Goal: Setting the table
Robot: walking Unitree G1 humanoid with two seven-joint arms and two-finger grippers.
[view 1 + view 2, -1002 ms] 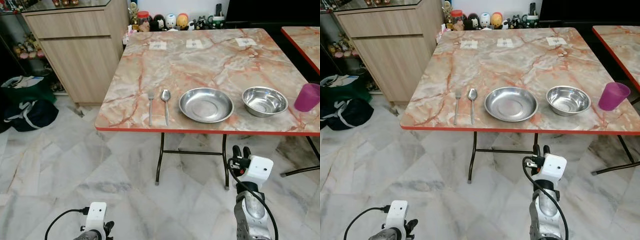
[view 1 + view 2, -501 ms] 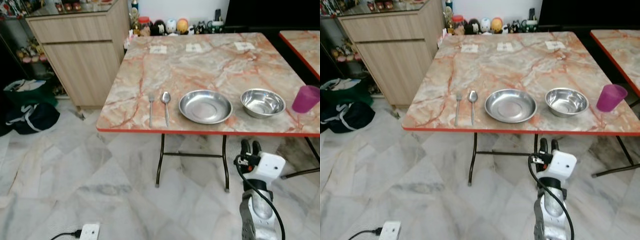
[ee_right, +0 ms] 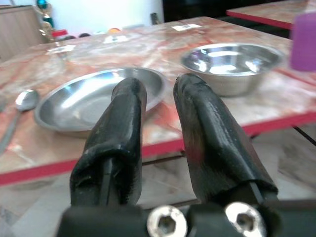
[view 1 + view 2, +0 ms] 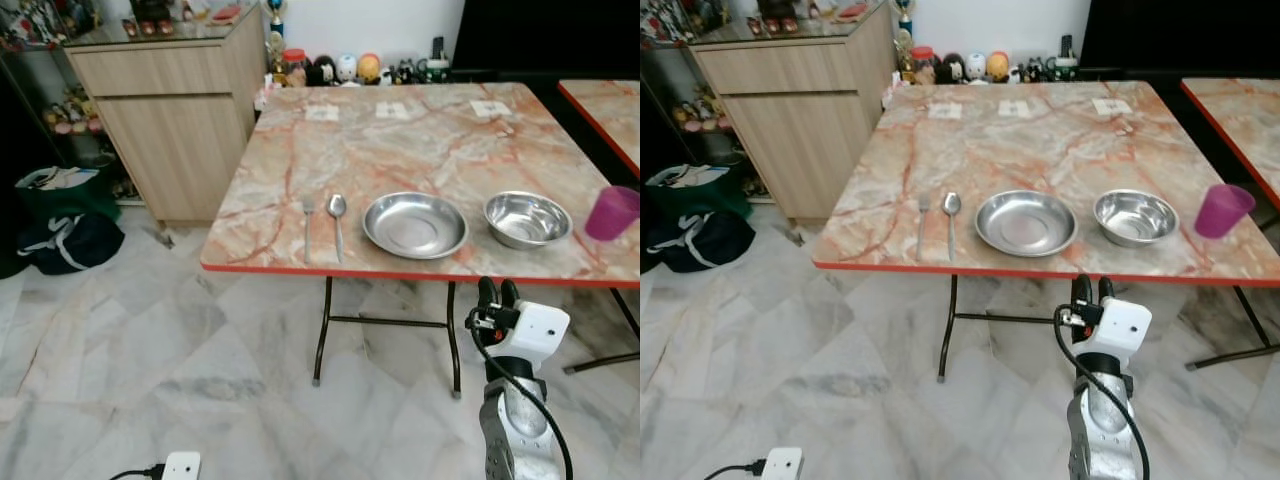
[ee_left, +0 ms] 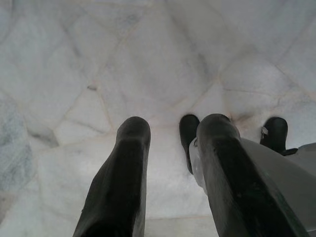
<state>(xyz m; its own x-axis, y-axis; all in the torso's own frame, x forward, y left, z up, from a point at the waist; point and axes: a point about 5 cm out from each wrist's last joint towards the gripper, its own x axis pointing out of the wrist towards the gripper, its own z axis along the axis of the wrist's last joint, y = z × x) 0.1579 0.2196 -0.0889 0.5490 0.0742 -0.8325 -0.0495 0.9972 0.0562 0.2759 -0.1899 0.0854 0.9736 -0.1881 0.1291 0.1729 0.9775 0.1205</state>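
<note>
Worktop laid, right pincer (image 4: 497,291) raised before its front edge

On the marble worktop (image 4: 420,150), near its red front edge, a fork (image 4: 307,227) and spoon (image 4: 338,223) lie side by side, then a steel plate (image 4: 415,224), a steel bowl (image 4: 527,218) and a purple cup (image 4: 612,212) (this last at the far right). The right pincer stands upright in front of that edge, facing the plate, its black fingers (image 3: 126,133) a narrow gap apart and holding nothing. The left pincer (image 5: 173,143) hangs low over the marble floor (image 5: 148,59), slightly parted and empty.
</note>
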